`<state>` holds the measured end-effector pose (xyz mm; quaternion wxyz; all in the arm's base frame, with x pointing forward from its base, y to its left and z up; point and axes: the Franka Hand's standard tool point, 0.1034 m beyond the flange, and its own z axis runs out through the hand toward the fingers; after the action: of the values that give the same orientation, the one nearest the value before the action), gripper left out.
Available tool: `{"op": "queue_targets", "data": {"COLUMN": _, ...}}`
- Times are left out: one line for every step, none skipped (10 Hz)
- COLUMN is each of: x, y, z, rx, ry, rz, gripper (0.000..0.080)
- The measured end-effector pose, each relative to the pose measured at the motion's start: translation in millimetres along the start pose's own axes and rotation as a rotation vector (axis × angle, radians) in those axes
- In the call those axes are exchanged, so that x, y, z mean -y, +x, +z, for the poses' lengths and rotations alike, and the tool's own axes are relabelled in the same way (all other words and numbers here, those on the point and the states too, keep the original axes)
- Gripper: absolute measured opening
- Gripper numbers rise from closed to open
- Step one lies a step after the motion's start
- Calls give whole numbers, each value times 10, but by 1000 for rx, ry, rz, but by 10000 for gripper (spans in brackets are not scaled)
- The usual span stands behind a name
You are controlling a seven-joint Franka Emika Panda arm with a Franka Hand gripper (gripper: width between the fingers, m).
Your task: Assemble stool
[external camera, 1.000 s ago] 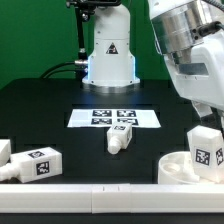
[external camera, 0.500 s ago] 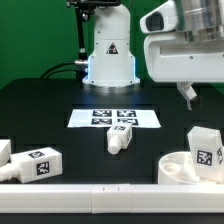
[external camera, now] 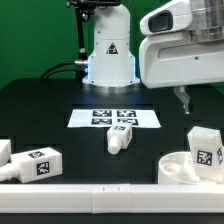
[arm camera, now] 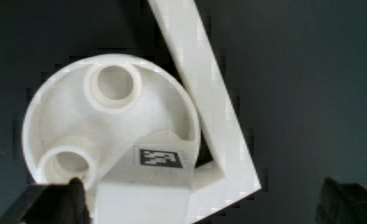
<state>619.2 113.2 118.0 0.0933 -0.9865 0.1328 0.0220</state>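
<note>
The round white seat disc (external camera: 180,169) lies at the front of the exterior view's right, by the white front rail. A tagged white leg (external camera: 205,148) stands upright at it. Another leg (external camera: 121,136) lies mid-table, and two more (external camera: 34,163) lie at the front left. My gripper (external camera: 182,98) hangs high above the table, behind the seat. In the wrist view the seat disc (arm camera: 109,115) with two round sockets and the tagged leg (arm camera: 169,168) lie far below my gripper (arm camera: 201,205). Its dark fingers (arm camera: 55,200) stand wide apart and hold nothing.
The marker board (external camera: 100,118) lies flat mid-table, in front of the robot base (external camera: 108,55). A white rail (external camera: 100,187) runs along the table's front edge and also shows in the wrist view (arm camera: 194,70), beside the seat.
The arm has swung from close and tilted at the exterior view's right to level, facing down. In the last half second the gripper shifted slightly left.
</note>
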Motion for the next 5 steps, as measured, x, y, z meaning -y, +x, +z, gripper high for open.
{"op": "queue_targets", "data": {"x": 59, "y": 31, "z": -9, "rx": -21, "ry": -55, "rz": -194, "gripper": 649}}
{"op": "queue_targets", "data": {"x": 98, "y": 53, "z": 1, "rx": -39, "ry": -84, "rz": -362, "gripper": 649}}
{"op": "queue_targets", "data": {"x": 119, "y": 64, "z": 21, "rx": -52, "ry": -119, "rz": -542, "gripper": 649}}
{"op": "queue_targets", "data": {"x": 64, "y": 64, "z": 44, "rx": -79, "ry": -113, "rz": -582, "gripper": 649}}
{"op": "queue_targets", "data": {"x": 47, "y": 67, "z": 44, "rx": -70, "ry": -117, "rz": -646, "gripper": 649}}
